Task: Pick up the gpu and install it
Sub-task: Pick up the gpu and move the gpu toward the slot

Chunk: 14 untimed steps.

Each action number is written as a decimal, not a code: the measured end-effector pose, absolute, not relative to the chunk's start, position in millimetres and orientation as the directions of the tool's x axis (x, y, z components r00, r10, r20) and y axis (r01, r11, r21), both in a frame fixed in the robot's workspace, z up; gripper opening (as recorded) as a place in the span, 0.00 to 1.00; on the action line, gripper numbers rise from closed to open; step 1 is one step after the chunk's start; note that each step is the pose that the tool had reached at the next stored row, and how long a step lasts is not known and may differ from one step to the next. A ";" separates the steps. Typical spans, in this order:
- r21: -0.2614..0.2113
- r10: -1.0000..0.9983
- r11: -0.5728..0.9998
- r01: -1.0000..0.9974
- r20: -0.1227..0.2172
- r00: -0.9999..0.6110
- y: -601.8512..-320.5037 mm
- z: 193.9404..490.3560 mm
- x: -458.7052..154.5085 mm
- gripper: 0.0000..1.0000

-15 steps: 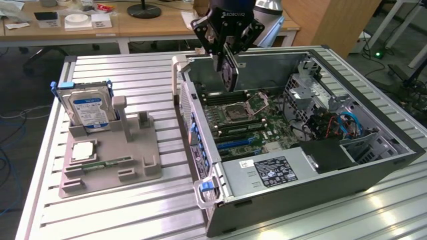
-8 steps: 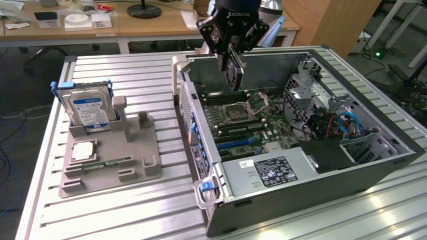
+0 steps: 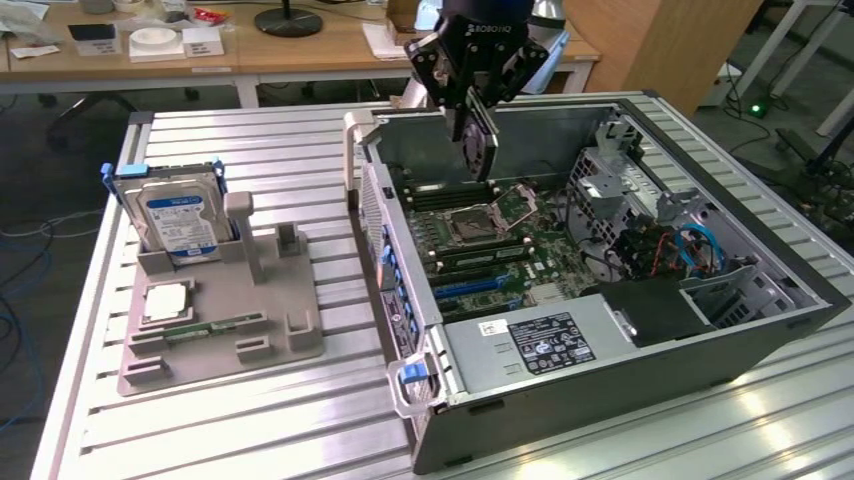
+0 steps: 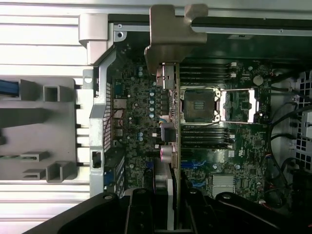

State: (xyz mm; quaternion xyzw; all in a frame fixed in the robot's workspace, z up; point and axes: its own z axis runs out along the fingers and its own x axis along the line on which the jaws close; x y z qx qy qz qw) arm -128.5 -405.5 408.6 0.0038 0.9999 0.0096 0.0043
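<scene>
The gpu (image 3: 481,155) is being held on edge by the tool (image 3: 474,118) over the open case (image 3: 627,380).

In the exterior view, the card's upper edge is being clamped between the tool's fingers. The card is being hung upright above the motherboard (image 3: 534,240), seemingly not seated in any slot. A hard drive (image 3: 180,215) is being carried by a grey holder (image 3: 214,340) on the counter (image 3: 267,430) beside the case. In the wrist view, the gpu (image 4: 176,122) is being seen edge-on just beside the CPU socket (image 4: 202,105). Its silver bracket (image 4: 168,34) is being shown at the end nearest the case wall, and the tool (image 4: 170,209) is being pressed shut on the card.
</scene>
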 end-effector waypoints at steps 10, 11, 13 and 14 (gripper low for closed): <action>0.019 0.008 1.000 0.008 -0.009 -1.000 -405.6 408.5 -119.5 0.28; 0.019 0.008 1.000 0.007 -0.009 -1.000 -405.5 408.5 -118.6 0.28; 0.019 0.008 1.000 0.007 -0.009 -1.000 -405.6 408.5 -117.1 0.28; 0.019 0.008 1.000 0.007 -0.009 -1.000 -405.6 408.5 -116.3 0.28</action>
